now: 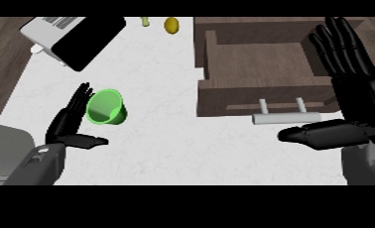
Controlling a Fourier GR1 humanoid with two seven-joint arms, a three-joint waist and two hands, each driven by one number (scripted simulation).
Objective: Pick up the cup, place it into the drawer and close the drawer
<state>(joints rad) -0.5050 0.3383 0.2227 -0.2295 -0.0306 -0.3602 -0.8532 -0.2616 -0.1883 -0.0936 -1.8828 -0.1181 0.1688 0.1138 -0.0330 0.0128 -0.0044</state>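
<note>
Cup [107, 107], bright green, lies on the white tabletop [168, 142] in the left part of the head view, and its open mouth shows toward the camera. Its left rim is touching, or almost touching, the straight fingers [76, 104] of the left hand [67, 125]; I cannot tell which. This hand is open, its fingers point up and away from the robot, and its thumb sticks out to the right below the cup. No finger is curled around the cup.

To the right of the cup, across a bare strip of tabletop, stands the drawer [256, 66]. It is dark brown wood and it is pulled out, so its inside is seen from above. On its front side is a pale bar handle [285, 118] on two short posts, pointing toward the robot.

The right hand [344, 93] shows at the right edge of the view, beside the right wall of the drawer. It is also open: the fingers are straight and point up, and the thumb reaches to the left just under the right end of the handle. It holds nothing.

At the far left a toaster [70, 38], white with a black side, lies tilted on the tabletop, well apart from the cup. Near the far edge of the tabletop is a small yellow object [171, 25], perhaps a fruit, and a smaller pale green thing [146, 22] just beside it.
</note>
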